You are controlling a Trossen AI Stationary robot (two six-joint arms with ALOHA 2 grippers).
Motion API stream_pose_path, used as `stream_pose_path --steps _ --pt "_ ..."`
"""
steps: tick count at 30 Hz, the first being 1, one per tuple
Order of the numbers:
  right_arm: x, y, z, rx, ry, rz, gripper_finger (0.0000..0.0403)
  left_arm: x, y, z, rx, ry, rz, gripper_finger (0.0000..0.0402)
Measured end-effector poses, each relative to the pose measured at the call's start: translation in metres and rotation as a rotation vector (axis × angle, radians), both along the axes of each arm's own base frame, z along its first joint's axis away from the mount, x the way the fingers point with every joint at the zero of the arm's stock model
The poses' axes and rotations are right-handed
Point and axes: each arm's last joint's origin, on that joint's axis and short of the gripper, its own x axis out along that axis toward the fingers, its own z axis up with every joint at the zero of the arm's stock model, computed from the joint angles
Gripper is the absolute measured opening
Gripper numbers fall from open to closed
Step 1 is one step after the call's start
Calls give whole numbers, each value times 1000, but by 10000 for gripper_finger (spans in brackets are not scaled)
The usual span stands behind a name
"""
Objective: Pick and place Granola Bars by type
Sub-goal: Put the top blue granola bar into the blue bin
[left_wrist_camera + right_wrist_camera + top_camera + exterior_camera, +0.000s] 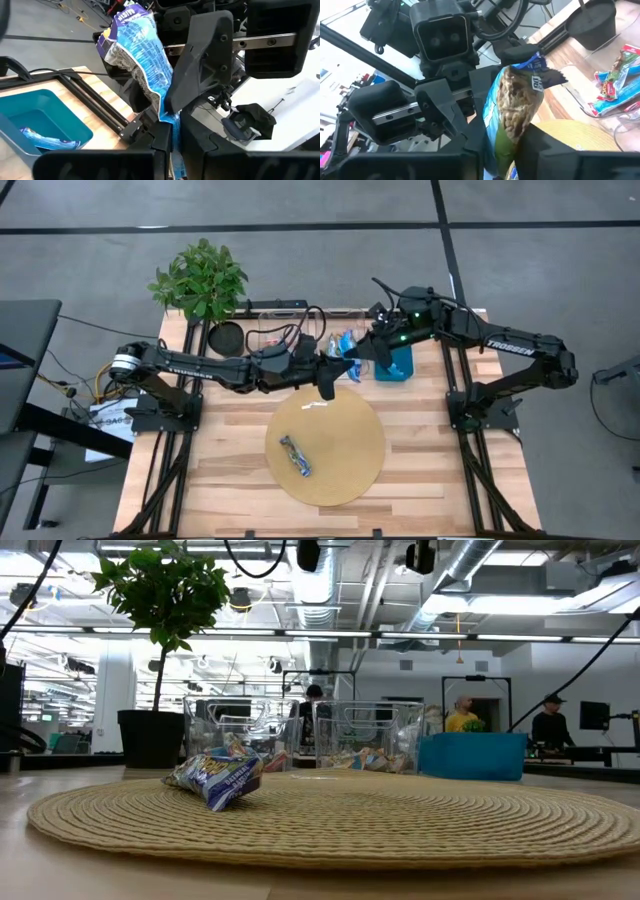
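From above, both arms meet at the desk's far side, above the clear bins. The left tool (338,366) and right tool (362,352) sit tip to tip, a blue bar (347,344) between them. A second bar (296,455) lies on the round mat (350,455), long axis diagonal, well apart from both tools and nearer the left arm.

At desk level, that bar on the mat points slightly toward the camera; no arm shows.

Left wrist: the left tool is clamped shut on the blue bar's lower end, the bar's long axis running away from its fingers. The teal tray (30,107) holds another bar.

Right wrist: the right tool pinches the same bar right beside the left tool's grip, so both appear to grip it, mid hand-over.
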Motion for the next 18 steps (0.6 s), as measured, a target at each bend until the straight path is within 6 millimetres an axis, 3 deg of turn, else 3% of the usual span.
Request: stream_pose_path --steps 8,13,18 --pt "-6 -2 -10 -31 101 5 42 0 6 -7 -15 72 5 98" --pt "-21 -9 -29 -83 314 6 41 -1 14 -11 -16 120 9 154" --pt "-44 -28 -48 -263 614 -138 38 0 13 -12 -26 127 -75 175"
